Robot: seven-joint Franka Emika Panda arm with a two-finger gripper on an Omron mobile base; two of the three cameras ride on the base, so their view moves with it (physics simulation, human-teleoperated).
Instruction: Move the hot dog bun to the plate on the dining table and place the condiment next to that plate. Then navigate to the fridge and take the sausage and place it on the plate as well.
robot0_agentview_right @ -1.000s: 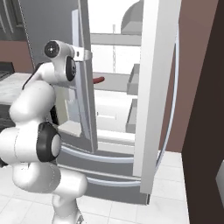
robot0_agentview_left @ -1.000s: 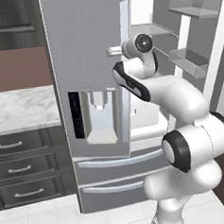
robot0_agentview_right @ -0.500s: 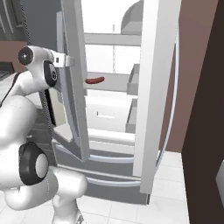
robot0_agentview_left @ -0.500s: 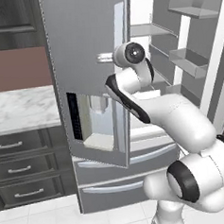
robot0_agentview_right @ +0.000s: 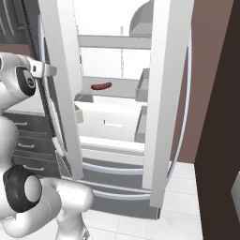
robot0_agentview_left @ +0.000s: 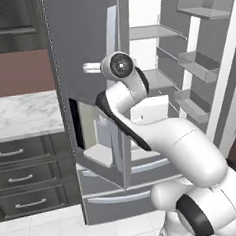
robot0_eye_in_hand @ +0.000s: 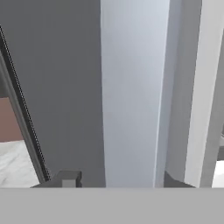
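Note:
The grey fridge (robot0_agentview_left: 82,37) stands straight ahead with both upper doors swung out. The dark red sausage (robot0_agentview_right: 101,86) lies on a white shelf inside, left of centre. My gripper (robot0_eye_in_hand: 120,180) is up against the left door, whose pale vertical handle (robot0_eye_in_hand: 133,87) runs between my two dark fingertips (robot0_eye_in_hand: 68,178). The jaws stand apart, with a gap showing between the left tip and the handle. My wrist (robot0_agentview_left: 120,65) sits at the edge of that door. The hot dog bun, the plate, the dining table and the condiment are out of view.
A marble counter (robot0_agentview_left: 20,114) over dark drawers (robot0_agentview_left: 17,179) adjoins the fridge on the left. The right door (robot0_agentview_left: 201,66) carries grey bins and stands wide open. A brown wall (robot0_agentview_right: 211,70) and a dark panel (robot0_agentview_right: 227,154) close off the right side. The fridge's bottom drawers (robot0_agentview_left: 116,202) are shut.
The left fridge door has swung further open as my hand drew it out to the left. The sausage on the shelf has come into plain sight. My fingers have parted a little.

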